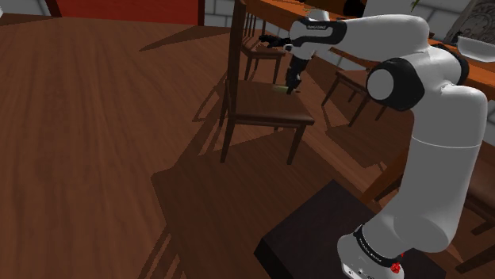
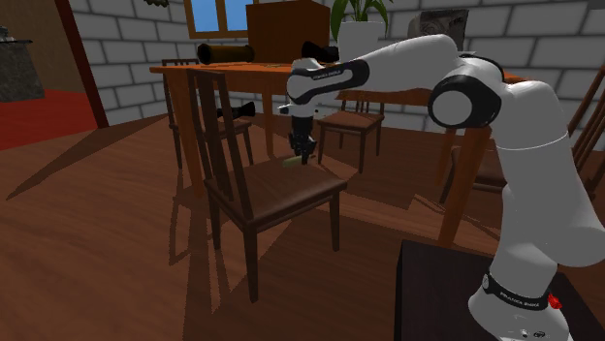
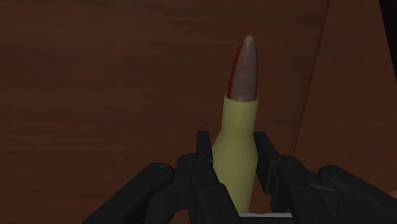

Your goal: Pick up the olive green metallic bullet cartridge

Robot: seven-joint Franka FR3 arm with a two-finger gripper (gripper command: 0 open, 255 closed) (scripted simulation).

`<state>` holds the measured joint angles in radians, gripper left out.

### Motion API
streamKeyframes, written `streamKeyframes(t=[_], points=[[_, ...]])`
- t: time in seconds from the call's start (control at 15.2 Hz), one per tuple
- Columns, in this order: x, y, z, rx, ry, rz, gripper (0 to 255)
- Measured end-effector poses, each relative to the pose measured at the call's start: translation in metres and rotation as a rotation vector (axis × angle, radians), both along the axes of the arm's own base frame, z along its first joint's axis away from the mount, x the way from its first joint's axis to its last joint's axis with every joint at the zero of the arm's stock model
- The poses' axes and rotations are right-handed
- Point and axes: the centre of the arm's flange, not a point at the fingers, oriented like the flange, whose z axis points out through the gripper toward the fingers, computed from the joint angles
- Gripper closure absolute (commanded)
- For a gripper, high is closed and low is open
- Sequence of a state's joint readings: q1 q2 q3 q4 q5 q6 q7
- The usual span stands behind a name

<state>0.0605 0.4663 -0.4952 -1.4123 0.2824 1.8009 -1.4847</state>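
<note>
An olive green bullet cartridge (image 3: 238, 137) with a dark reddish-brown tip lies on the dark wooden chair seat (image 3: 95, 89). My black gripper (image 3: 233, 156) has its fingers pressed against both sides of the casing, shut on it. In the shoulder view the gripper (image 1: 292, 85) points down at the far edge of the seat (image 1: 262, 107), a green bit of the cartridge (image 1: 280, 89) showing beside it. From the second exterior view, the gripper (image 2: 304, 152) stands just over the seat (image 2: 281, 189) with the cartridge (image 2: 292, 161) at its tip.
The chair's tall slatted back (image 2: 218, 126) rises at the second exterior view's left of the gripper. A long wooden table (image 2: 407, 97) with more chairs (image 2: 354, 121) stands behind. My black stand (image 1: 317, 238) sits on the wooden floor (image 1: 95, 143).
</note>
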Motion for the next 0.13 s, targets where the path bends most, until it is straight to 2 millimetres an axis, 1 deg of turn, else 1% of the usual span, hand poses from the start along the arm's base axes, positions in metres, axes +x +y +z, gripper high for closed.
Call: streamKeyframes(t=[0.13], points=[[0.0000, -0.0007, 0.0086, 0.000, 0.000, 0.000, 255]])
